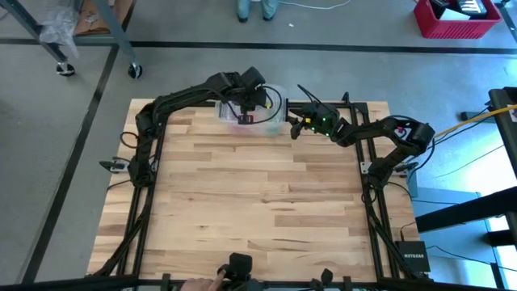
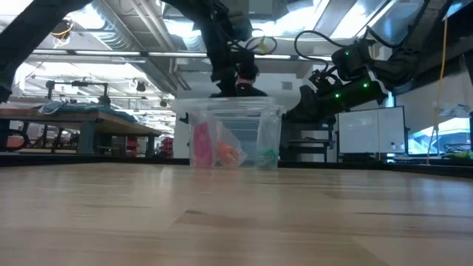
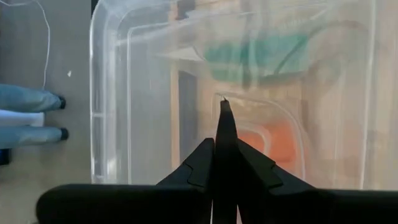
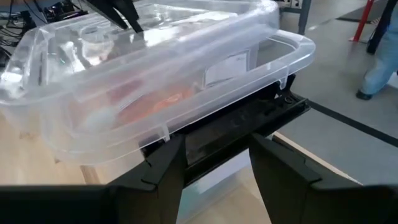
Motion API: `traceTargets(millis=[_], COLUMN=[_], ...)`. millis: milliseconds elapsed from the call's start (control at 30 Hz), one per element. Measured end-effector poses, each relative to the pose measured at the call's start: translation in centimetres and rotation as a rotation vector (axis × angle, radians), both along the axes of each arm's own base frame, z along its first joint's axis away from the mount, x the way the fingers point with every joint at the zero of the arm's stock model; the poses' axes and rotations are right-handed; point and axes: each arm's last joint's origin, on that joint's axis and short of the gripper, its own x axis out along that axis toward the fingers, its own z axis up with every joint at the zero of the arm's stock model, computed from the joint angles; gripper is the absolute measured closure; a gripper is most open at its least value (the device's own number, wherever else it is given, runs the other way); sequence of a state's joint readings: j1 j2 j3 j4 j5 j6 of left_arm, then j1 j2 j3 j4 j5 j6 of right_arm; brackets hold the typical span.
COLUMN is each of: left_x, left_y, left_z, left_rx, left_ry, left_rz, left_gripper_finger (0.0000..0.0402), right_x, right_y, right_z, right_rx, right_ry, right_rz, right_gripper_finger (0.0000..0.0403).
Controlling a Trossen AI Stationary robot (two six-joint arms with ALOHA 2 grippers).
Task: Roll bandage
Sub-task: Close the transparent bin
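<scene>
Green bandage [image 3: 261, 53] in box [image 3: 112, 124] beneath left hand [image 3: 225, 109]

light: bright, overhead ceiling strips; glare: clear box [image 4: 186, 68] lid; blur: low-view foreground table [image 2: 236, 222]

2 black jointed arms, looped black cables, green lights near right pincer [image 1: 296, 128]

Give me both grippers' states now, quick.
Left gripper: closed, empty, above the clear box.
Right gripper: open beside the box's clear rim.
</scene>
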State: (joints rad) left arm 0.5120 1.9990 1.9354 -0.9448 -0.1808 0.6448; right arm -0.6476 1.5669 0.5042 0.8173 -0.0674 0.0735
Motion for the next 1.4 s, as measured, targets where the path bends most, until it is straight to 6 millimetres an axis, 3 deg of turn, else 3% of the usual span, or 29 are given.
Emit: traceTargets(millis=[200, 600, 1000, 1233, 1400], left_x=[1.1, 1.9, 0.9, 0.8, 0.8], left_y=[0.4, 0.7, 0.4, 0.8, 0.9], left_z=[-1.1, -0.6, -1.5, -3.0, -3.0], left_rx=[0.019, 0.056, -0.049, -0.106, -0.105], left_ry=[-0.008, -0.068, -0.007, -0.019, -0.022], left_rz=[-0.029, -0.082, -0.037, -0.012, -0.002], left_gripper_finger=[0.0362, 0.0361, 0.0361, 0.0361, 0.0361], right_x=[0.0, 0.7, 0.5, -0.3, -1.7], right_y=[0.1, 1.0, 1.1, 1.6, 2.0], right_z=[-0.1, 0.0, -0.1, 1.5, 2.8], right_rx=[0.041, 0.025, 0.045, 0.010, 0.051], right_ry=[-0.007, -0.014, 0.013, 0.026, 0.155], right_rz=[0.016, 0.059, 0.059, 0.055, -0.025], right_gripper_finger=[0.0221, 0.0221, 0.0221, 0.0221, 0.0221])
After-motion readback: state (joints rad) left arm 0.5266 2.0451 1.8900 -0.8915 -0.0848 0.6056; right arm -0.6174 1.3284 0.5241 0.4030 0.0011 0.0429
